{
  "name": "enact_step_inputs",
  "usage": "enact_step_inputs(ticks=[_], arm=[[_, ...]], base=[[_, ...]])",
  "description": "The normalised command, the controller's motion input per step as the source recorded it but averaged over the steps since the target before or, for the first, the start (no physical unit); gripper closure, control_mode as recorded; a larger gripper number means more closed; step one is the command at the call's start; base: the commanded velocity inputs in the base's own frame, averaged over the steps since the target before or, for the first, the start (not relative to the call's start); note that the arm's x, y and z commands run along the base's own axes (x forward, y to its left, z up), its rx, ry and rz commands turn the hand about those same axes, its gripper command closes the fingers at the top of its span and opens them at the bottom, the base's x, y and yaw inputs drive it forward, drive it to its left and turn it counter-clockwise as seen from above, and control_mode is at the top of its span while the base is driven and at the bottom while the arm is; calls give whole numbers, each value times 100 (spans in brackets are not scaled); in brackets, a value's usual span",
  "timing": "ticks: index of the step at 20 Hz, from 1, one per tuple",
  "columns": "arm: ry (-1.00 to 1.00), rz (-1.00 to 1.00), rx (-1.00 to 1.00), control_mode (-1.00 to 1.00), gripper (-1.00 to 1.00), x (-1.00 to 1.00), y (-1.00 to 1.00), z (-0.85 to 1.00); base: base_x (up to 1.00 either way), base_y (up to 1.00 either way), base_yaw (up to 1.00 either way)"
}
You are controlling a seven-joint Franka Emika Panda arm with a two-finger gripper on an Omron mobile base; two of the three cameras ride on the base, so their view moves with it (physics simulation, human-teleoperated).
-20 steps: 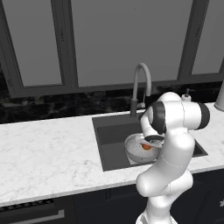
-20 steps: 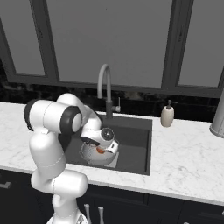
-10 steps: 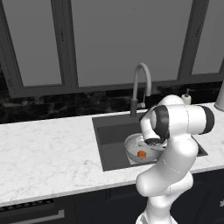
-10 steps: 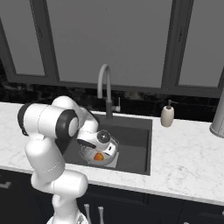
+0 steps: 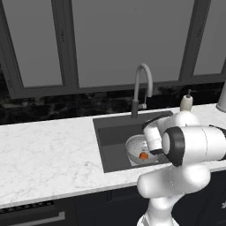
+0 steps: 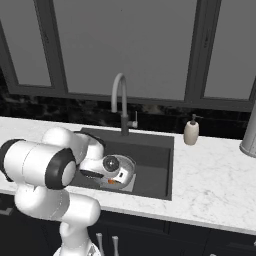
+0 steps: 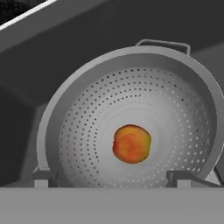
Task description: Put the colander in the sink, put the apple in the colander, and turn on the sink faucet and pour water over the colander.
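Note:
The silvery perforated colander (image 7: pixel 175 87) sits in the dark sink (image 5: pixel 110 132), also seen as the colander (image 5: pixel 133 145) and the colander (image 6: pixel 131 163). The red-orange apple (image 7: pixel 131 143) lies free on the colander's bottom, near its middle; it shows too as the apple (image 5: pixel 143 155) and the apple (image 6: pixel 111 182). My gripper (image 7: pixel 112 180) hovers just above the bowl, open, its fingertips (image 7: pixel 43 178) spread wide to either side of the apple without touching it. The grey gooseneck faucet (image 5: pixel 141 84) stands behind the basin, and no water runs from it.
A beige soap dispenser (image 5: pixel 186 102) stands on the white marble counter (image 5: pixel 48 154) right of the faucet, with a metal cylinder (image 6: pixel 248 135) farther right. My own white arm hangs over the sink's right front part. Dark windows back the counter.
The jaws have spread apart and the apple has dropped from between them onto the colander's bottom. The hand has drawn back a little above the bowl.

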Motion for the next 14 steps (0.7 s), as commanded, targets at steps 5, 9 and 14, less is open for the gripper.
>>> enact_step_inputs(ticks=[5,9,14], arm=[[0,5,0,-100,-100,-41,-19,72],[3,11,0,-100,-100,-8,-23,81],[11,12,0,-100,-100,-36,-19,52]], base=[[0,0,0],[0,0,0],[0,0,0]])
